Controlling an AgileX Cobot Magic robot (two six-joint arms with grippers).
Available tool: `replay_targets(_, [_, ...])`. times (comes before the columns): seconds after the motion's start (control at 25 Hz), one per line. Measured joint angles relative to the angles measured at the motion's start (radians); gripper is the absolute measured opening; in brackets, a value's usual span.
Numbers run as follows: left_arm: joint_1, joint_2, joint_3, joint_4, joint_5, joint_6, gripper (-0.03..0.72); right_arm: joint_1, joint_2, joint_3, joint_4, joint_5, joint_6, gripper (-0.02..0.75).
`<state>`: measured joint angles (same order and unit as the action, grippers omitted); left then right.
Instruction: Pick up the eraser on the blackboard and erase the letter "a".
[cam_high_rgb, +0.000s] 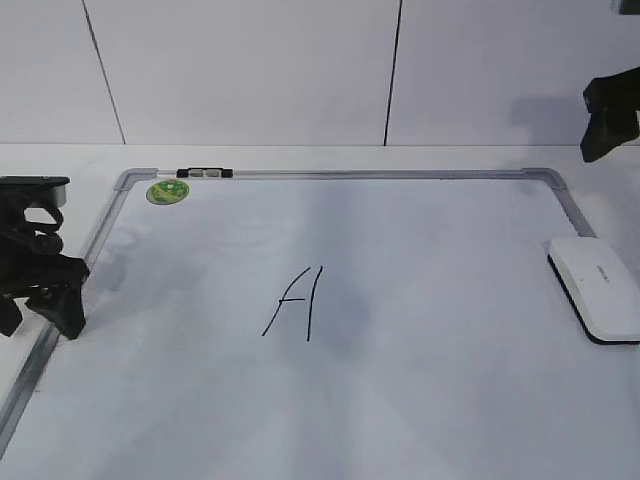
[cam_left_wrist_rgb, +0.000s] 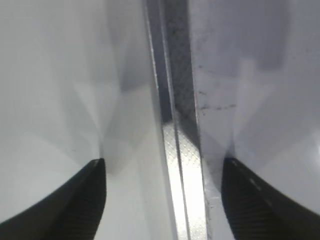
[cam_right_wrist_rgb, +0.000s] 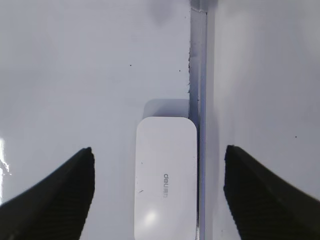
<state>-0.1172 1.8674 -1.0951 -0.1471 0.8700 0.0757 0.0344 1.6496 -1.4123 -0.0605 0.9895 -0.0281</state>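
Observation:
The white eraser (cam_high_rgb: 597, 288) lies flat on the blackboard (cam_high_rgb: 450, 330) at its right edge, against the metal frame. In the right wrist view the eraser (cam_right_wrist_rgb: 165, 175) shows between and below my open right gripper (cam_right_wrist_rgb: 159, 151), which hangs above it without touching. In the exterior view that gripper (cam_high_rgb: 608, 125) is high at the far right. A tall angular "A" (cam_high_rgb: 298, 303) is drawn mid-board; no small lowercase "a" shows. My left gripper (cam_high_rgb: 40, 312) is open and empty, low over the board's left frame (cam_left_wrist_rgb: 182, 165), which runs between its fingers (cam_left_wrist_rgb: 162, 167).
A round green sticker (cam_high_rgb: 167, 191) and a small black-white clip (cam_high_rgb: 205, 173) sit at the board's top left. The board lies on a white table (cam_high_rgb: 60, 160) with a white panelled wall behind. The board's frame (cam_right_wrist_rgb: 198, 100) runs beside the eraser.

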Motion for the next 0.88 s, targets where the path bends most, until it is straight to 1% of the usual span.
replay_targets(0.04, [0.0, 0.0, 0.0, 0.0, 0.0, 0.002, 0.583, 0.0, -0.006, 0.0, 0.0, -0.002, 0.0, 0.613])
replay_targets(0.08, [0.0, -0.002, 0.0, 0.0, 0.002, 0.002, 0.612, 0.0, -0.013, 0.0, 0.0, -0.002, 0.0, 0.613])
replay_targets(0.2, [0.0, -0.02, 0.002, -0.004, 0.011, 0.004, 0.643, 0.0, -0.036, 0.0, 0.0, -0.002, 0.0, 0.612])
replay_targets(0.44, [0.0, -0.12, -0.016, -0.006, 0.022, 0.004, 0.645, 0.0, -0.1, 0.0, 0.036, -0.011, -0.01, 0.601])
replay_targets(0.68, [0.0, -0.26, -0.087, 0.025, 0.018, 0.004, 0.633, 0.0, -0.165, 0.0, 0.156, -0.069, -0.067, 0.594])
replay_targets(0.88, [0.0, -0.384, -0.105, 0.031, -0.009, 0.004, 0.616, -0.005, -0.229, 0.0, 0.17, -0.071, -0.105, 0.594])
